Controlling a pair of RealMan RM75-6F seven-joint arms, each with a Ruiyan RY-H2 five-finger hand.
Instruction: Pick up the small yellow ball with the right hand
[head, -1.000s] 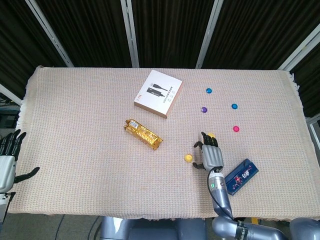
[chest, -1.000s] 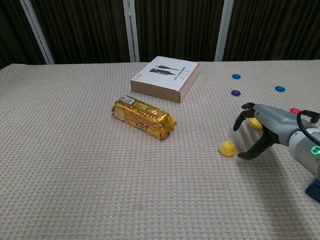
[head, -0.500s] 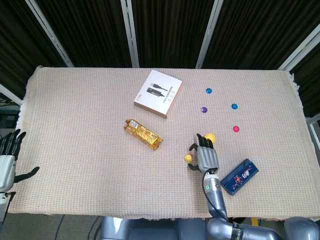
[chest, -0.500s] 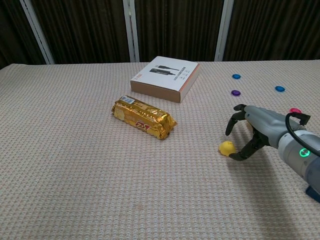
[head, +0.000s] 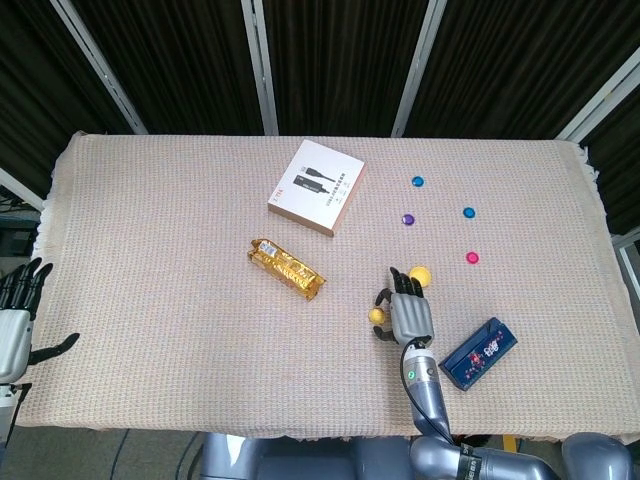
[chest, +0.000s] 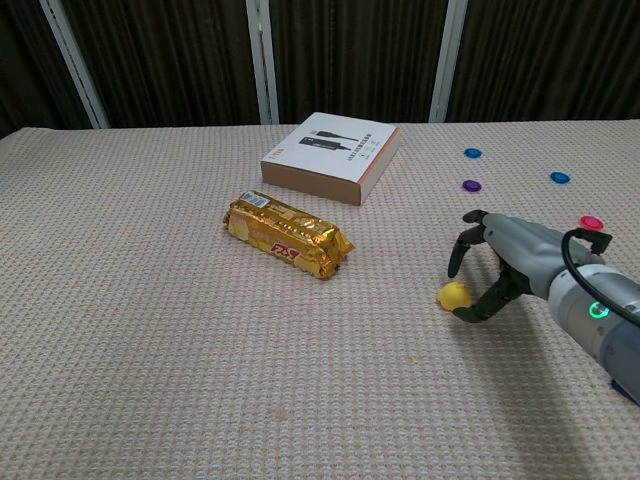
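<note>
Head view: high above the near edge, looking steeply down; whole desk (head: 150, 250) in frame, dark curtain at 12 o'clock, robot's body at 6 o'clock. Far from the surface.

Chest view: low and near, facing slantwise down across the desk (chest: 120, 350) toward the same curtain.

Shared by the 2 views: white box (head: 316, 187) (chest: 331, 156), gold packet (head: 287, 270) (chest: 288, 236), right hand (head: 405, 308) (chest: 490, 270) at 4 o'clock.

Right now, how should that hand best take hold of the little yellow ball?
Pinch the small yellow ball across its middle, coming from its right, where the right hand already curls around it. It's round, so no side grips better; the cloth leaves it open.
</note>
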